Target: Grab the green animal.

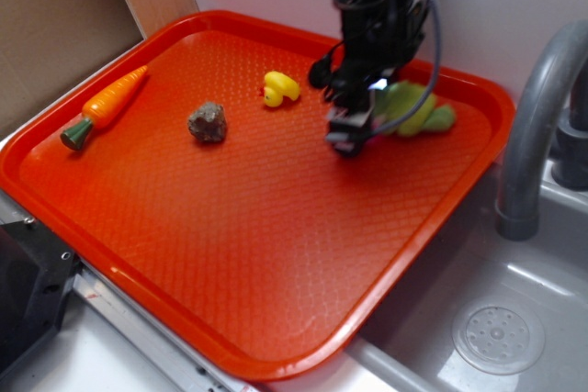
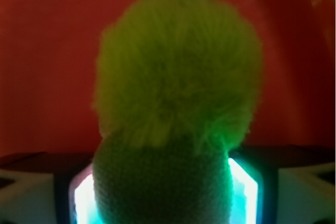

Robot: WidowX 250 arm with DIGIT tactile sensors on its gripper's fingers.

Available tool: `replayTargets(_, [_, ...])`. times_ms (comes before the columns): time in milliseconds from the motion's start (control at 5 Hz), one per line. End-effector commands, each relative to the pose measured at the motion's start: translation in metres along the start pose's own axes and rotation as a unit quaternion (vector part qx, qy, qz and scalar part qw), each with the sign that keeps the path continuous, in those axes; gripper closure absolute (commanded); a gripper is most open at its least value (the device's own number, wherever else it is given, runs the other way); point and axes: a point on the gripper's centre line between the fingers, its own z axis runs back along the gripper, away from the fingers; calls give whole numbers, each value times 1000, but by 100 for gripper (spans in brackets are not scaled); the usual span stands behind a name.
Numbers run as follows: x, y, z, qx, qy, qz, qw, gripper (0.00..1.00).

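So the green plush turtle (image 1: 415, 109) is sitting near the far right corner of the red tray (image 1: 230, 227), and the gripper (image 1: 352, 131) is moving with its fingers at its left end. From the wrist view the turtle (image 2: 176, 103) fills almost the whole frame: fuzzy lime shell up top, two little feet poking out beyond it, and the knitted pale green head wedged low between the glowing finger pads (image 2: 84, 198). The jaws are spread about as wide as the head, with a pad seen on each side of it. Whether the head is actually being squeezed can't be told from these pictures, since contact is lost in the glare and blur.

What could go wrong from here, as a guess: only the head end seems to be caught, not the body, so the plush could be pinched by a bit of soft knit and slip out when lifted. The fuzzy shell is squishy, so a shallow close might just compress fluff. A tilt or swing is also likely if it's hoisted by one end.

The yellow rubber duck (image 1: 280, 88), the grey lumpy ball (image 1: 209, 122) and the toy carrot (image 1: 103, 108) are left well apart from it, so no mix-up is expected there.
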Motion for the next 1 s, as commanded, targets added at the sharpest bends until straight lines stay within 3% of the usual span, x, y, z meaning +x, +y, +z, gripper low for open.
replayTargets(0, [-52, -50, 77, 64, 22, 230, 971, 100])
replayTargets(200, [-86, -62, 108, 86, 62, 352, 930, 100])
replayTargets(400, [-135, -80, 141, 38, 29, 463, 885, 100])
replayTargets(600, [-169, -90, 161, -18, -49, 564, 824, 100])
replayTargets(800, [-179, -89, 163, -87, -114, 653, 744, 100])
